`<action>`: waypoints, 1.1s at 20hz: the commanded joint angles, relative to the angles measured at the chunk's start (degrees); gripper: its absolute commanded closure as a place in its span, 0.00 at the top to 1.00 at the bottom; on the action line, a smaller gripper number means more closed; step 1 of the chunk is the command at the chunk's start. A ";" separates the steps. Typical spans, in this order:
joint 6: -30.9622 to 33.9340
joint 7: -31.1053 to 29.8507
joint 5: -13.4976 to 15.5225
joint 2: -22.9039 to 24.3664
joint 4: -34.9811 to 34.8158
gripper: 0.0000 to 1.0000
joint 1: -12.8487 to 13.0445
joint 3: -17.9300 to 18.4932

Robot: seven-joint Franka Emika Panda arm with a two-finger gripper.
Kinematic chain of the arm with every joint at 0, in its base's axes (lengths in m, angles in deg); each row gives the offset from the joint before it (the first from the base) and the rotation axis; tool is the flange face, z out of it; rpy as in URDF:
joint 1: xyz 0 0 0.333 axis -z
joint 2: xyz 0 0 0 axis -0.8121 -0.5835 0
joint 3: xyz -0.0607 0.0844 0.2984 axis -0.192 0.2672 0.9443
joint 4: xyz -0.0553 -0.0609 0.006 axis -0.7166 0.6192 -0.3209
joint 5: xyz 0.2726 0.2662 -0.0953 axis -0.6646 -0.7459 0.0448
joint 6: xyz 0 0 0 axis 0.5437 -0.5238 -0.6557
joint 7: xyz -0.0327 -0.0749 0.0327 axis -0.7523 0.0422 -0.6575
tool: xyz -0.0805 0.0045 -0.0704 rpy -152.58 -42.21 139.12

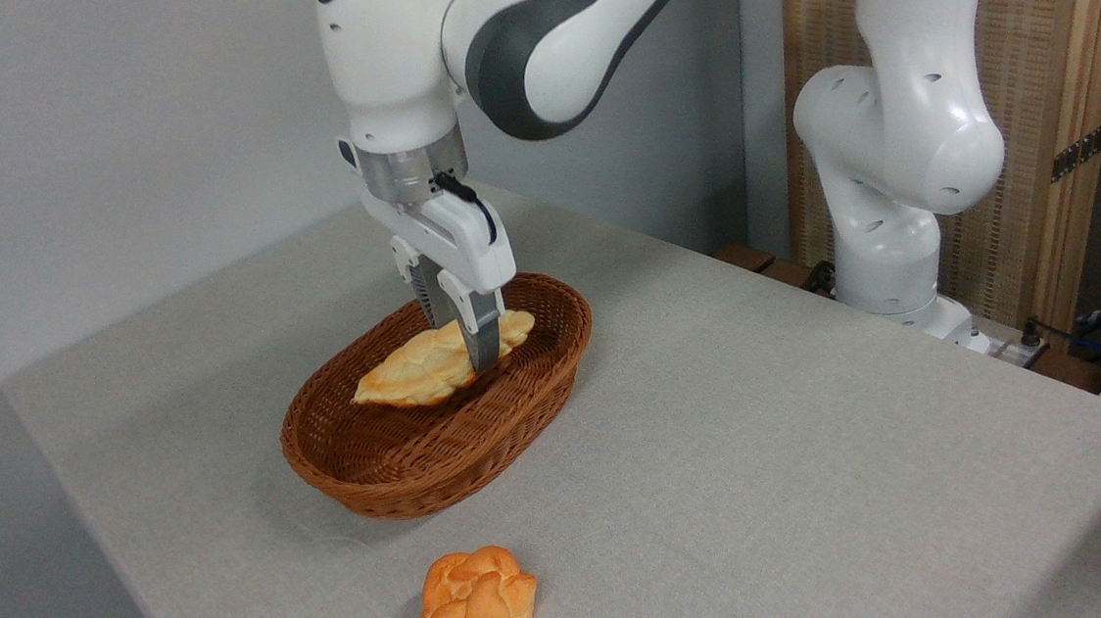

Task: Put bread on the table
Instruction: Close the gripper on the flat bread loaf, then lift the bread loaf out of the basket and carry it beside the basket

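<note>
The step in hand looks like the pickup: the tool (463,340) is down inside the wicker basket (396,468), its two fingers straddling the bread (418,369) across the loaf's width, close to the loaf's middle, slightly toward its right-hand end. The near finger stands in front of the loaf and hides part of it; the far finger is mostly in view, only its tip out of sight behind. The fingers appear to be pressed against the bread's sides, so the tool reads as clamped on the loaf, though the contact on the far side cannot be seen. The bread lies tilted, its left pointed tip low over the basket floor and its right end higher toward the far rim; whether it rests on the wicker or is already lifted clear cannot be told. It is not yet on the table (766,430). The next move, by my judgement, calls for a straight rise until the loaf's low tip clears the rim, then a carry sideways to bare cloth and a gentle set-down. Because the grip sits slightly off the loaf's centre, the long end may sag or swing, so the lift should be slow. A round knobbly bun (477,603) sits on the table near the front edge, well apart from the basket, and is best avoided when placing.
</note>
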 commanded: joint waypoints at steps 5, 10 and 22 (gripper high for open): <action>13.28 4.82 -1.83 1.38 4.51 0.53 0.25 4.56; 20.23 5.70 -9.12 3.49 10.84 0.56 0.25 10.88; 26.05 5.53 -16.87 5.43 11.90 0.96 0.25 15.38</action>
